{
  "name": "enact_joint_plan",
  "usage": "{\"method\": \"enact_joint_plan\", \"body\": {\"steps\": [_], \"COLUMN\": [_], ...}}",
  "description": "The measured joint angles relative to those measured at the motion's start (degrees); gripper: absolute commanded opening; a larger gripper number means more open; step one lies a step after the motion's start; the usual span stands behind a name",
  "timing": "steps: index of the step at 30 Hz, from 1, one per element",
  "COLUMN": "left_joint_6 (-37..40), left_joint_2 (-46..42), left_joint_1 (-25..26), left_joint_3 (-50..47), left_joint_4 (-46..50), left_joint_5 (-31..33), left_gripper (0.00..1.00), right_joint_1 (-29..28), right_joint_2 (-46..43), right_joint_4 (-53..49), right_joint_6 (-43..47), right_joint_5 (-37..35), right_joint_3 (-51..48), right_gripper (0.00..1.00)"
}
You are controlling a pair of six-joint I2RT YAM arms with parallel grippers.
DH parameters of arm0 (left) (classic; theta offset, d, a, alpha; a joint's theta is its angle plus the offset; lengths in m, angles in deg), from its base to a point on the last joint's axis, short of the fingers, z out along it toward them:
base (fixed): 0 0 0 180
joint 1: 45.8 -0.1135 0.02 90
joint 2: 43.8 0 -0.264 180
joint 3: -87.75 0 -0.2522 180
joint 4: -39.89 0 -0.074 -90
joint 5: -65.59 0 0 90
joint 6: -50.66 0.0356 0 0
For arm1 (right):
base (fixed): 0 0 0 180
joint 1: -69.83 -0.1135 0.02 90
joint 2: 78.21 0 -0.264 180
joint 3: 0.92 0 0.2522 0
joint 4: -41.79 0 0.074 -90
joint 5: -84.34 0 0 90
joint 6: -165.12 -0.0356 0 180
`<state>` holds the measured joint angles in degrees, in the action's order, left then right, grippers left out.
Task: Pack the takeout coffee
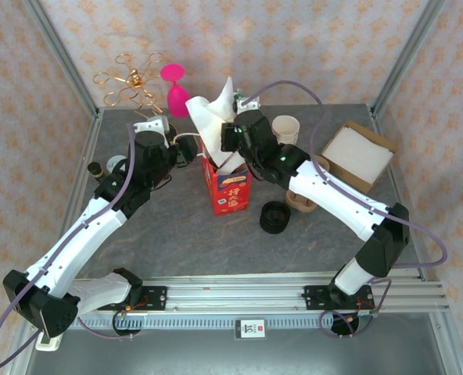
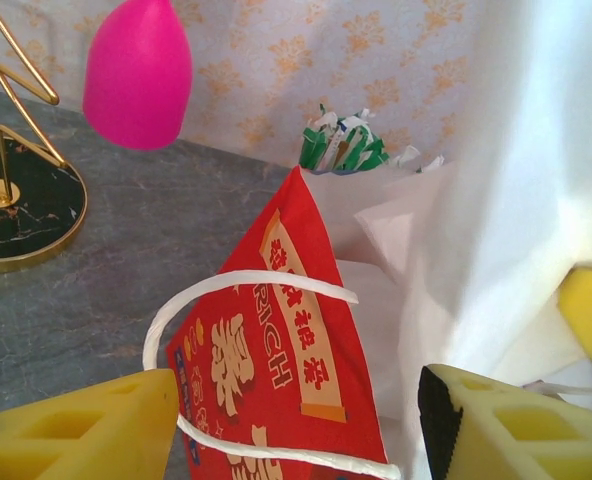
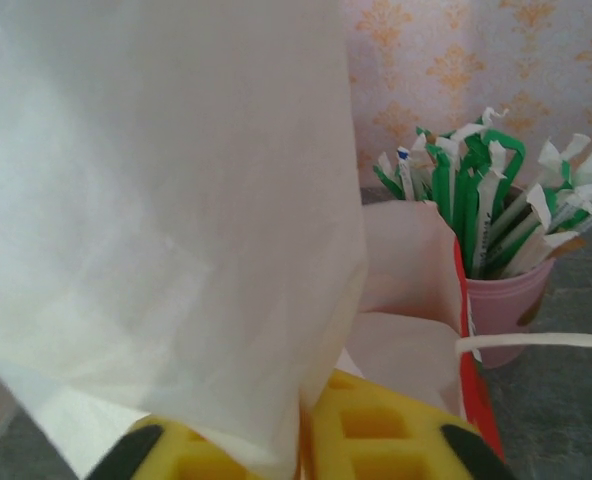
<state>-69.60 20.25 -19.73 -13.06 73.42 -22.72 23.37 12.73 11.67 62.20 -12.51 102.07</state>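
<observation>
The right gripper [image 3: 304, 435] has its yellow fingers together, pinching the tall sheet of white paper [image 3: 156, 200] that rises out of the red printed paper bag [image 1: 233, 191] at the table's middle. The left gripper [image 2: 296, 415] holds its fingers wide apart, one on each side of the bag's corner and white loop handle [image 2: 246, 285] (contact is unclear). Whether the dark, black-lidded takeout coffee cup is inside the bag cannot be told, because the paper covers the opening.
</observation>
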Motion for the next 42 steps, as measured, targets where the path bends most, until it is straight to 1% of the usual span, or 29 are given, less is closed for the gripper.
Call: {"method": "enact_joint_plan", "body": {"steps": [3, 10, 12, 14, 16, 19, 24, 29, 31, 33, 34, 35, 37, 39, 42], "left_joint_6": [-0.2, -0.3, -0.3, -0.2, -0.1, -0.1, -0.1, -0.1, 0.1, 0.3, 0.3, 0.3, 0.3, 0.3, 0.3], "left_joint_2": [0.1, 0.4, 0.4, 0.4, 0.4, 0.4, 0.0, -0.7, -1.0, -1.1, -1.1, -1.1, -1.1, -1.1, -1.1], "left_joint_1": [-0.4, -0.7, -0.7, -0.7, -1.0, -1.1, -1.1, -1.1, -1.1, -1.1, -1.1, -1.1, -1.1, -1.1, -1.1], "left_joint_3": [0.0, 0.0, 0.0, 0.1, 0.2, 0.2, 0.2, 0.2, 0.2, 0.2, 0.2, 0.2, 0.2, 0.2, 0.2], "left_joint_4": [-0.6, -1.0, -1.0, -1.0, -1.0, -1.0, -1.1, -1.1, -1.1, -1.1, -1.1, -1.1, -1.1, -1.1, -1.1], "left_joint_5": [-0.3, -0.4, -0.4, -0.4, -0.4, -0.4, -0.4, -0.2, 0.1, 0.2, 0.2, 0.2, 0.2, 0.2, 0.2], "left_gripper": [0.66, 0.66, 0.66, 0.66, 0.66, 0.66, 0.65, 0.65, 0.65, 0.65, 0.65, 0.65, 0.65, 0.64, 0.64], "right_joint_1": [0.0, 0.0, 0.0, 0.0, 0.4, 1.7, 4.7, 6.5, 6.8, 6.9, 7.0, 7.0, 7.1, 7.3, 7.3], "right_joint_2": [0.0, 0.0, 0.0, -0.3, -0.2, 2.4, 12.0, 23.2, 26.9, 28.9, 29.6, 30.4, 31.6, 31.8, 31.7], "right_joint_4": [-2.2, -8.0, -9.8, -10.9, -13.6, -18.3, -22.6, -26.5, -27.4, -27.6, -27.9, -28.1, -28.4, -29.0, -29.2], "right_joint_6": [-0.2, 0.4, 0.6, 1.0, 1.3, 1.5, 1.9, 2.8, 3.3, 3.8, 4.0, 4.3, 4.5, 4.9, 5.2], "right_joint_5": [0.1, 2.6, 2.8, 2.8, 2.8, 2.8, 3.8, 3.8, 3.8, 3.8, 3.9, 4.2, 4.5, 4.9, 5.2], "right_joint_3": [0.0, 2.4, 4.7, 6.6, 9.5, 17.8, 33.6, 44.7, 47.7, 48.2, 48.3, 48.8, 49.6, 49.6, 49.7], "right_gripper": [0.32, 0.58, 0.69, 0.73, 0.74, 0.75, 0.75, 0.76, 0.76, 0.75, 0.69, 0.61, 0.52, 0.38, 0.19]}}
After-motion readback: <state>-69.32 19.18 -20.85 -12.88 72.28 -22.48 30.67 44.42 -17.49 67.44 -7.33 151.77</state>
